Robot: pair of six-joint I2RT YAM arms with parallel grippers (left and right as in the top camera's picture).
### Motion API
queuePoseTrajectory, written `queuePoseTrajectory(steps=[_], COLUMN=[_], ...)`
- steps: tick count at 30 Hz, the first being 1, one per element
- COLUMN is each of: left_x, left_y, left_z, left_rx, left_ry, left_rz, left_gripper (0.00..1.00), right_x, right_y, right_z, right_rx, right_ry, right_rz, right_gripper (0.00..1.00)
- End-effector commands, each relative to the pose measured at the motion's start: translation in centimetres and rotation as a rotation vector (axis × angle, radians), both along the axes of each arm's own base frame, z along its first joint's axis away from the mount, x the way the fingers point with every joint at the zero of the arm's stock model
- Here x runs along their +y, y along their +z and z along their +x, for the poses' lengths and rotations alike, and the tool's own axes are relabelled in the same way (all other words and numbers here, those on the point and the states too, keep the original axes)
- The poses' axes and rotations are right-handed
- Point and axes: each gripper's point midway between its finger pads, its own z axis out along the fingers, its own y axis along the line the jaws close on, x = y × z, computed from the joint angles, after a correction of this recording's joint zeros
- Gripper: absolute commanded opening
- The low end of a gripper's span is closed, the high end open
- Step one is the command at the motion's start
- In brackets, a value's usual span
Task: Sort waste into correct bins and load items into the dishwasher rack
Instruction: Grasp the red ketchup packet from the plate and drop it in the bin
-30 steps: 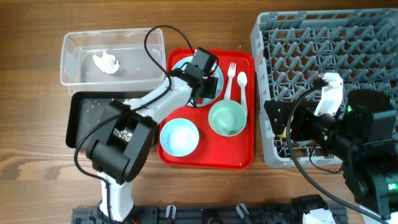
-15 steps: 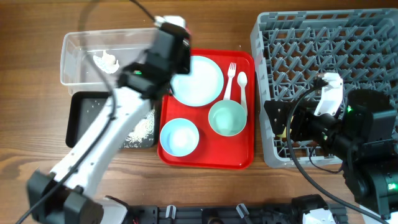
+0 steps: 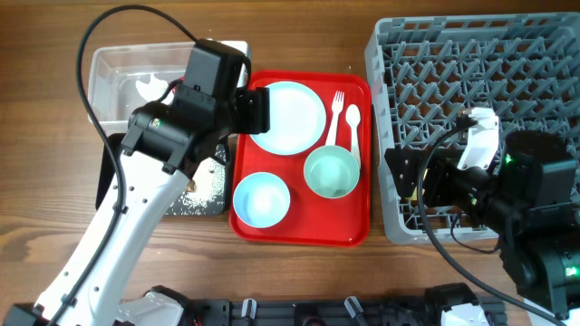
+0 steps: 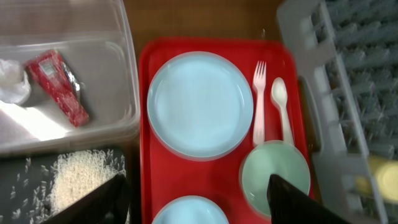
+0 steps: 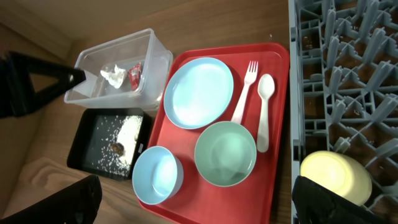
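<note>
Wooden tabletop (image 3: pixel 54 208) carries everything. Nearest the robot, on the red serving tray (image 3: pixel 299 231), sits the small pale blue bowl (image 3: pixel 261 199), with the mint green bowl (image 3: pixel 331 172) just beyond it to the right. Farther back lie the pale blue plate (image 3: pixel 288 118) and, beside it, the white fork (image 3: pixel 336 113) and spoon (image 3: pixel 352 122). Left of the red tray, the black tray (image 5: pixel 93 146) holds rice grains (image 4: pixel 74 183) and a brown lump (image 5: pixel 115 147). Behind it the clear tub (image 3: pixel 109 68) holds the red sachet (image 4: pixel 59 87) and crumpled tissue (image 4: pixel 12 81). The left gripper (image 4: pixel 196 183) hangs over the red tray's left side, jaws spread wide and empty. To the right, the grey rack (image 3: pixel 453 63) holds the yellow cup (image 5: pixel 336 177) (among the pegs near its front-left corner). The right gripper (image 5: pixel 198 186) is above that corner, jaws likewise apart, gripping nothing.
</note>
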Motion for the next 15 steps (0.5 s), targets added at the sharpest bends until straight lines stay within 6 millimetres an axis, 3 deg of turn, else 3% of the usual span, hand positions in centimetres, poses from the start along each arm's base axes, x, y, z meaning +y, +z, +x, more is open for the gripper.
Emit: queuePoseTrajectory(steps=[1,5,8,13,15], left_x=[-3.2,-3.6,-3.4,-3.1,-3.2], left_y=[-2.9,-3.1,-4.1,-4.8,-4.7], left_z=[-4.6,-4.9,-6.2,-7.1,-6.8], left_rx=[0.185,0.210,0.286,0.315,0.302], left_ry=[-0.008,0.047,0.075,0.067,0.068], left_rz=[0.012,-0.024,-0.014,0.013,0.014], left_gripper=[0.66,0.65,0.63,0.74,0.74], right_x=[0.0,0.0,0.0,0.0,0.0], right_y=[-0.1,-0.2,-0.3,-0.5,-0.5], right_z=[-0.2,-0.2,-0.3,-0.5,-0.5], right_rx=[-0.001,0.006,0.012,0.026,0.024], right_ry=[0.014,0.014,0.013,0.013,0.013], right_rz=[-0.011,-0.012,-0.011,-0.013,-0.013], right_gripper=[1.00,1.00,1.00,1.00,1.00])
